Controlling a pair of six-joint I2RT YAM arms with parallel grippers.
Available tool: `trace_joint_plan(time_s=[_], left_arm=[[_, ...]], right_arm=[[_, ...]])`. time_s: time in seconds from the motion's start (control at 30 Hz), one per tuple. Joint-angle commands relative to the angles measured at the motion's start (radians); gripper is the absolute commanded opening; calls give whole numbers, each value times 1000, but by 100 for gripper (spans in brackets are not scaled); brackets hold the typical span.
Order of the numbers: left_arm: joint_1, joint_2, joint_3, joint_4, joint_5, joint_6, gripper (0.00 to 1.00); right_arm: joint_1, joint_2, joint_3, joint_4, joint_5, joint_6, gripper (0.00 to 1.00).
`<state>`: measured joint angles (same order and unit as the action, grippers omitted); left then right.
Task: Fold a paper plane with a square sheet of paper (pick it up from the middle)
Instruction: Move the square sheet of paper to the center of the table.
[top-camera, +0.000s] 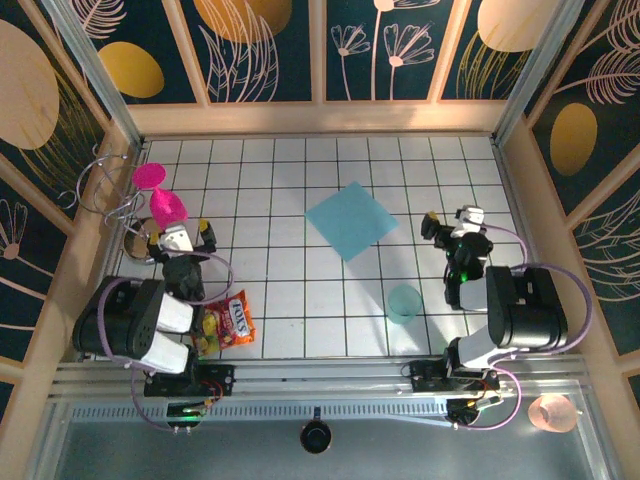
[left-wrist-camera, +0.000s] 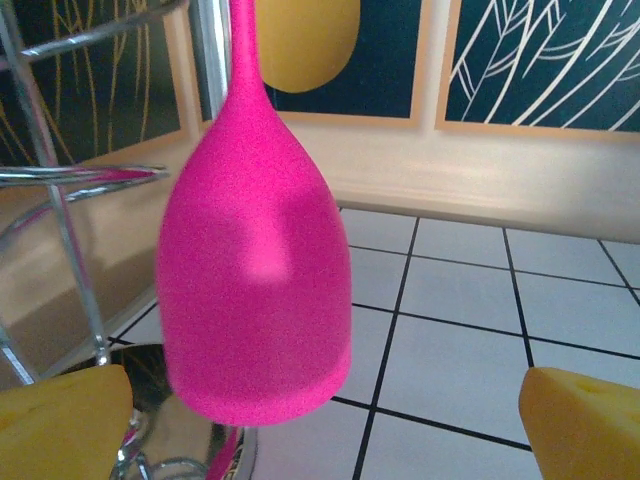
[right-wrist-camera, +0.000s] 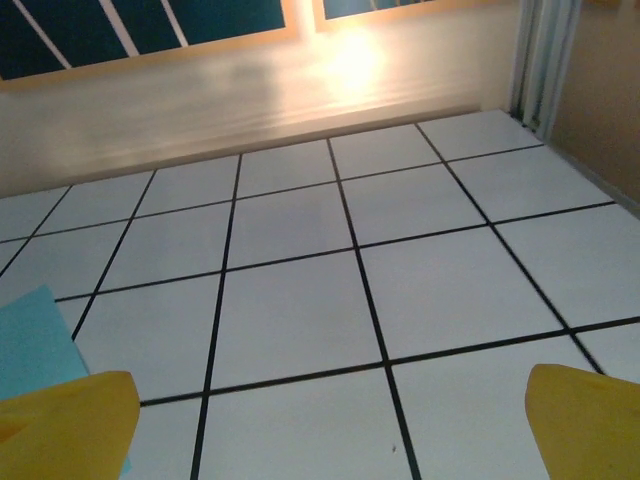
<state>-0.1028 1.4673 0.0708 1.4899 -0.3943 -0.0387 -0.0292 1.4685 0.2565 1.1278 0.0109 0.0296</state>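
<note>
Your square sheet of paper (top-camera: 351, 220) lies flat and uncreased mid-table, turned corner-on, with bare tile off all four edges and a teal cup (top-camera: 404, 302) near its near-right side, apart from it. Your right gripper (top-camera: 452, 219), jaws spread wide, sits right of the sheet facing open tile. Your left gripper (top-camera: 180, 234), jaws also spread, is crowded by the left wall: a pink goblet (left-wrist-camera: 255, 260) hangs rim-down just ahead, beside a wire rack (top-camera: 100, 185).

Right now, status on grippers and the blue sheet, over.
Left gripper open, empty, facing pink glass. Right gripper open, empty. Square sheet of paper flat, unfolded, mid-table. Teal cup on its near side, clear of it.
</note>
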Motion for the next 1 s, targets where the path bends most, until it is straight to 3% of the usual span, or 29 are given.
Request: trace_joint_plan(time_s=[0.0,0.1,0.2,0.27,0.4,0.6,0.7,0.83,0.97], left_arm=[[5,-160,-18,-40,-25,-37,99],[5,-339,38,-320,-31,-112,99],[5,-462,126,-611,-31,-204,99],[5,-518,198,-802,-10,-322,99],[5,-535,313,-1051,99,-459,99],[5,-494,395,-1143,405,-587,99],[2,-429,446,-1184,532,-638,99],[-28,-361,478,-1200,593,-699,99],[-116,-295,512,-1184,582,-744,99]], right_arm=[[40,-100,89,-162,92,-29,99],[60,-160,146,-283,147,47,99],[65,-184,285,-563,153,194,99],[67,-168,403,-763,98,260,99],[82,-127,542,-952,-6,351,99],[89,9,731,-1116,-306,421,94],[126,108,833,-1189,-341,440,89],[190,220,924,-1220,-359,451,85],[247,338,1009,-1258,-364,455,79]])
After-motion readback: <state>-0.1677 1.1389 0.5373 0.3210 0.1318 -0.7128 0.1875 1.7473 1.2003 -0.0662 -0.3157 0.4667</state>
